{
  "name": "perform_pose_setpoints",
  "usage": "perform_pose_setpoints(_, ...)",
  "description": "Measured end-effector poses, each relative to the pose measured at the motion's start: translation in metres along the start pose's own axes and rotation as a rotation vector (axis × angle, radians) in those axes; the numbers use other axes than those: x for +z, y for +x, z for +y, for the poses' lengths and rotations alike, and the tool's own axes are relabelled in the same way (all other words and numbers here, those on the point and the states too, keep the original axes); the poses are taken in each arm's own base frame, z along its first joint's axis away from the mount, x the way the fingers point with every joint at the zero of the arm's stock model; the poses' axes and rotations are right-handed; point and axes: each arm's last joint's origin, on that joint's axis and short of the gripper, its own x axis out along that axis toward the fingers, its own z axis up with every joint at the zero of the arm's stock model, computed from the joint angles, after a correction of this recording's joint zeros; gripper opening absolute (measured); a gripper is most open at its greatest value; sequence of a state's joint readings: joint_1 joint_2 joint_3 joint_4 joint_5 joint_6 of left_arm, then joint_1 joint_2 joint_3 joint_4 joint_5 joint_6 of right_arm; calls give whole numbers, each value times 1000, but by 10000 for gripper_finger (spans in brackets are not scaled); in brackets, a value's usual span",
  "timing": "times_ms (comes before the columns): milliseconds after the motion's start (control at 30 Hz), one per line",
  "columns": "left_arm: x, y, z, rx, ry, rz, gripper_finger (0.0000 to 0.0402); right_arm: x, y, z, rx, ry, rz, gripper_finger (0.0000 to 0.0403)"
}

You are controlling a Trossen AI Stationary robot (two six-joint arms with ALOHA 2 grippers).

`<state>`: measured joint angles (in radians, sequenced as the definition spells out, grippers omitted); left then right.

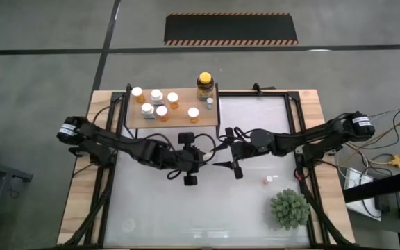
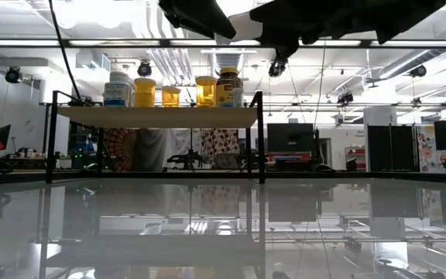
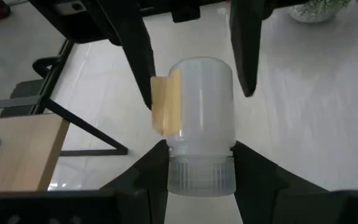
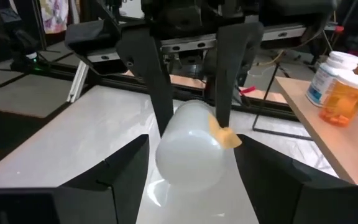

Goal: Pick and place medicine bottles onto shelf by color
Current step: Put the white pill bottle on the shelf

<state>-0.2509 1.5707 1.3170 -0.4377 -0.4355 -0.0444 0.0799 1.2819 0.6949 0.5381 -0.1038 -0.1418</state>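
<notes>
Apparently mid-handover above the bench's middle, the white bottle [image 3: 199, 118] sits clamped at its cap in the left end effector [image 3: 201, 163] while the right end effector [image 4: 191, 158] brackets its body, so next 1 must release before shelf [image 1: 170, 117] placement.

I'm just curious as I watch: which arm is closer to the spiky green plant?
Right. The right gripper hangs mid-table, to the left of the plant. The left gripper, holding a white bottle, is just beyond it, farther left.
</notes>
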Motion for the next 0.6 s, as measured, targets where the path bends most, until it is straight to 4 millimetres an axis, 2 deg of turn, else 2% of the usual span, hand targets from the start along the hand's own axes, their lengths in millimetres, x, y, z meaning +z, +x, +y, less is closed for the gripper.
perform_pose_setpoints(267, 0, 2, 4, 10, 2, 4, 121, -1, 1, 0, -14, -1, 6, 209)
perform_pose_setpoints(600, 0, 2, 4, 12, -5, 5, 129, -2, 1, -1, -31, 1, 12, 135)
